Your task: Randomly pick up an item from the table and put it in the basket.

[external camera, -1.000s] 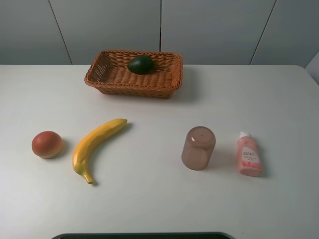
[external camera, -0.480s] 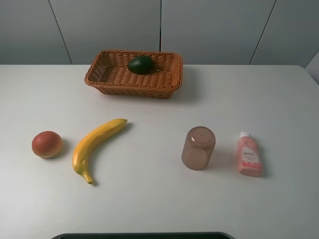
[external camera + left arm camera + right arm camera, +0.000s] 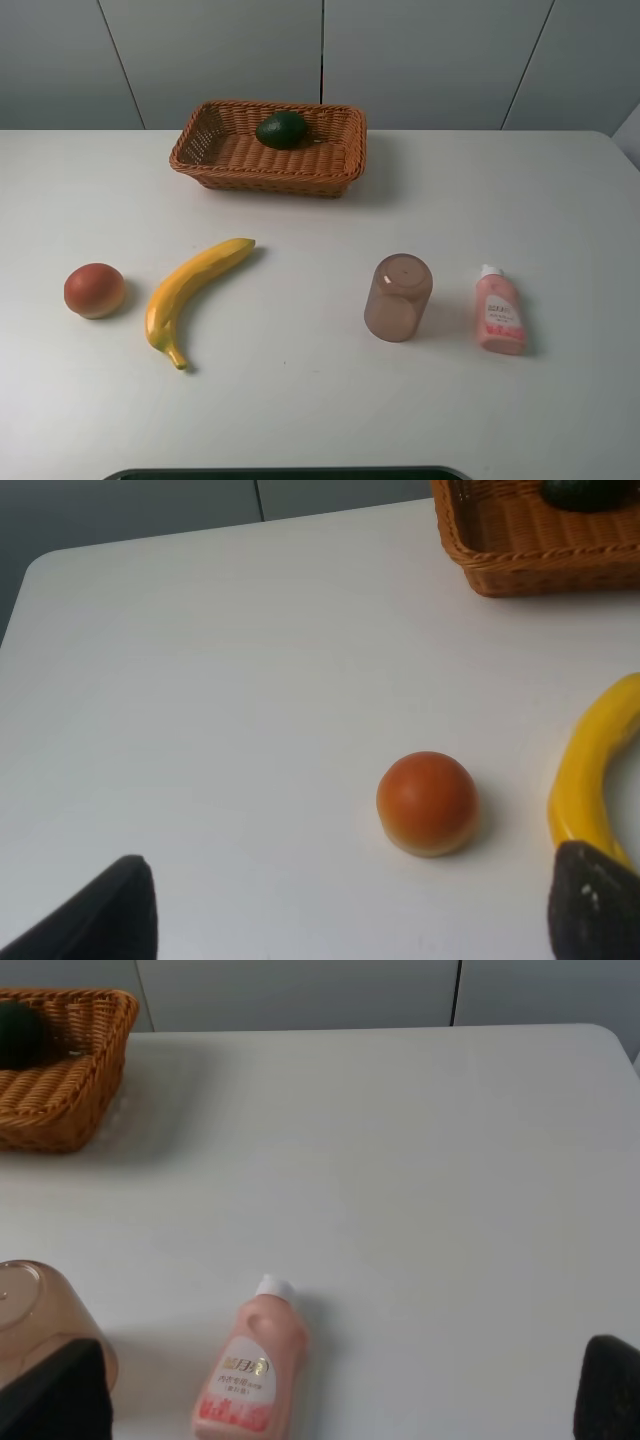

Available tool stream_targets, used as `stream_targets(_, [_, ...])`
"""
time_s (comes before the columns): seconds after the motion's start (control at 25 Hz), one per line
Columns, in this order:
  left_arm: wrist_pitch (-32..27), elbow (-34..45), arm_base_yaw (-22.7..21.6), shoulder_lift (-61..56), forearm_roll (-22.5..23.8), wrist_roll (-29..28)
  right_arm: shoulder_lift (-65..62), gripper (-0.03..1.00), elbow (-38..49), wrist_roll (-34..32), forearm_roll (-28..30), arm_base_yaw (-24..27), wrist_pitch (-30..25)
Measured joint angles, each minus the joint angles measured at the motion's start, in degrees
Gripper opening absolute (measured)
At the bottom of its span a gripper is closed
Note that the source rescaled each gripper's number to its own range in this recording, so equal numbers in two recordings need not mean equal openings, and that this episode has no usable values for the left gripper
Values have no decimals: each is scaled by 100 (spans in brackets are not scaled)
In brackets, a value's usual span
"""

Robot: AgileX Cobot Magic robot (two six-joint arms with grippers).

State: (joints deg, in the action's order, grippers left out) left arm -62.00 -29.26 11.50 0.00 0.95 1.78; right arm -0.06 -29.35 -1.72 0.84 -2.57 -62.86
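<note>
The basket (image 3: pixel 268 147) stood at the far side of the table (image 3: pixel 300 400), left of centre. It held one item, the avocado (image 3: pixel 282 129), dark skin up, against its far wall. The cup (image 3: pixel 398 297) stood mouth-down on the near right, just left of the pink bottle (image 3: pixel 499 311), which lay flat with its cap pointing far. The banana (image 3: pixel 190 296) and the red fruit (image 3: pixel 95 290) lay on the near left, apart from each other. The left gripper (image 3: pixel 350 910) had its jaws spread wide and released, over the table near the red fruit. The right gripper (image 3: pixel 340 1400) was likewise released, short of the bottle.
</note>
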Motion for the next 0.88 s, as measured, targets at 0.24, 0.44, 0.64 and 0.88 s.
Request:
stream_targets(0.24, [0,0,0,0,0,0,0,100,0,0,0,0,0])
stream_targets(0.44, [0,0,0,0,0,0,0,100,0,0,0,0,0])
stream_targets(0.64, [0,0,0,0,0,0,0,100,0,0,0,0,0])
stream_targets(0.88, [0,0,0,0,0,0,0,100,0,0,0,0,0])
